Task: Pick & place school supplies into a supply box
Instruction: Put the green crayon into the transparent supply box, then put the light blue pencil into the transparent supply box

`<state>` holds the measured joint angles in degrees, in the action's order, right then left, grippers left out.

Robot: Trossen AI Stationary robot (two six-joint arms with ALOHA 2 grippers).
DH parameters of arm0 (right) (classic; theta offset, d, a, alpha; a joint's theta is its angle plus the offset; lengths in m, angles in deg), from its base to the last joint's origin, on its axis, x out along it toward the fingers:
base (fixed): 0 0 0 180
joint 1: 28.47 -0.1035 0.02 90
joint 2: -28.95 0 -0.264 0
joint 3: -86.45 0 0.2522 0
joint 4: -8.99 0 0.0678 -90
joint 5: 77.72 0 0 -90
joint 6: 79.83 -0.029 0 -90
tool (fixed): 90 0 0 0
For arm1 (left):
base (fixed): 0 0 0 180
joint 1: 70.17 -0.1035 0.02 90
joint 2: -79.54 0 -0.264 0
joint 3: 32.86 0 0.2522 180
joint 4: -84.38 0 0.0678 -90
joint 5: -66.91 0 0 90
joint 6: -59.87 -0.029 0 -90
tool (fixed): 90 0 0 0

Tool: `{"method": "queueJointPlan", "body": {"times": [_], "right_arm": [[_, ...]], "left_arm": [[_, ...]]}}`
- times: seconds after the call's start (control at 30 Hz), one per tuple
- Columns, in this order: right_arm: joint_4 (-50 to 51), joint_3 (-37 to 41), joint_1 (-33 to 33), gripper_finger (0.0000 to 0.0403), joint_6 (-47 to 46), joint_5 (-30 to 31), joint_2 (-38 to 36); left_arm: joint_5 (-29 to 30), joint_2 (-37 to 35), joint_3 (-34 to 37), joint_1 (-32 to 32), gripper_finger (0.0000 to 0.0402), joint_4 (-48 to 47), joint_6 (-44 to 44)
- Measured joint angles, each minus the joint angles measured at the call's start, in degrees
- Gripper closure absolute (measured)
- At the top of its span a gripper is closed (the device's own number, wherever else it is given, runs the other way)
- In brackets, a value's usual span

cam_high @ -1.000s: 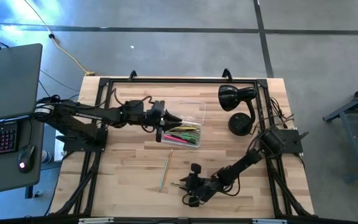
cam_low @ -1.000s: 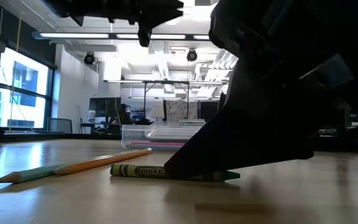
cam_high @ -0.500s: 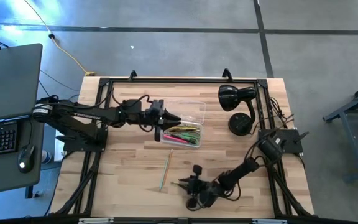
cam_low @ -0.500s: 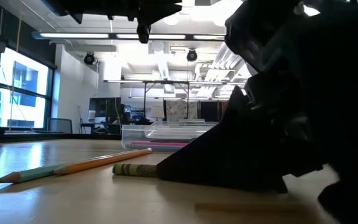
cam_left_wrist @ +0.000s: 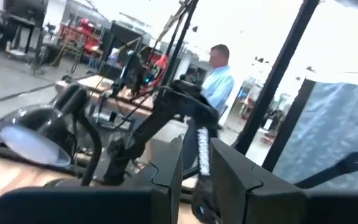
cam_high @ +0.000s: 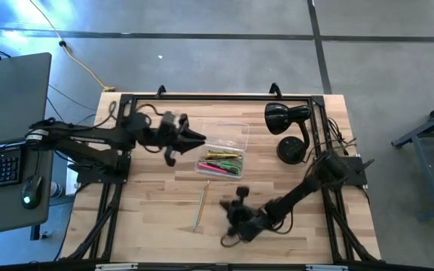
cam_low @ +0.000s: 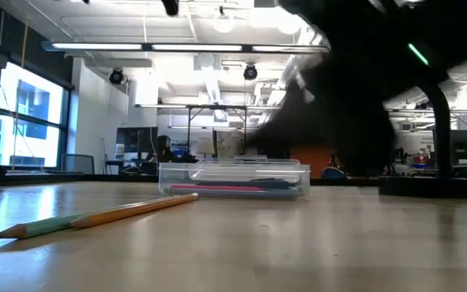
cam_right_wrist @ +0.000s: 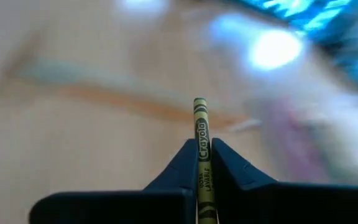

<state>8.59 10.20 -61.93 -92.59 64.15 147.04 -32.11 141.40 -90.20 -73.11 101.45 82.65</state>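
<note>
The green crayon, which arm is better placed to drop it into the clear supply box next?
Right. The right gripper is shut on the green crayon, lifted off the table. The left gripper is open and empty beside the supply box, so it would probably only need to stay clear.

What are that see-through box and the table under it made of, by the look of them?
The small clear rectangular supply box looks like glossy transparent plastic: the pencils inside show through its walls. The pale table looks like matte wood: parallel plank seams and grain run across it.
</note>
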Motion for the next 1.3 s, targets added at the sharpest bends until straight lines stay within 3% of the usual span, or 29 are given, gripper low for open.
{"method": "queueJointPlan", "body": {"times": [0.1,0.17,0.33,0.57,0.7,1.0,1.17,1.3], "right_arm": [[10.09,-0.29,2.21,0.0386,-0.84,8.54,-6.32],[16.62,-0.21,4.28,0.0386,-2.94,10.46,-9.11],[22.92,-0.13,11.35,0.0397,-2.80,1.62,-11.12],[7.30,6.30,20.51,0.0375,2.61,-15.19,-11.06],[1.85,8.81,23.74,0.0361,2.22,-22.86,-11.06],[-0.59,9.36,24.86,0.0323,0.17,-22.57,-11.23],[-6.41,9.21,22.65,0.0312,3.75,-25.89,-12.16],[-7.19,9.21,20.11,0.0312,6.24,-27.73,-13.58]], "left_arm": [[-1.14,-2.83,-0.04,-0.01,0.0289,-0.61,0.00],[-2.42,-4.34,-0.02,-0.01,0.0289,-3.43,0.02],[-2.55,-4.53,0.06,1.58,0.0289,-9.78,0.04],[3.56,-3.47,0.08,3.48,0.0289,-16.82,-0.01],[3.63,-3.58,0.02,3.43,0.0289,-17.86,0.00],[3.56,-3.63,0.00,3.34,0.0289,-19.81,0.00],[3.55,-3.54,0.01,3.43,0.0289,-30.52,0.61],[3.98,-1.65,0.53,6.41,0.0289,-38.56,6.42]]}}
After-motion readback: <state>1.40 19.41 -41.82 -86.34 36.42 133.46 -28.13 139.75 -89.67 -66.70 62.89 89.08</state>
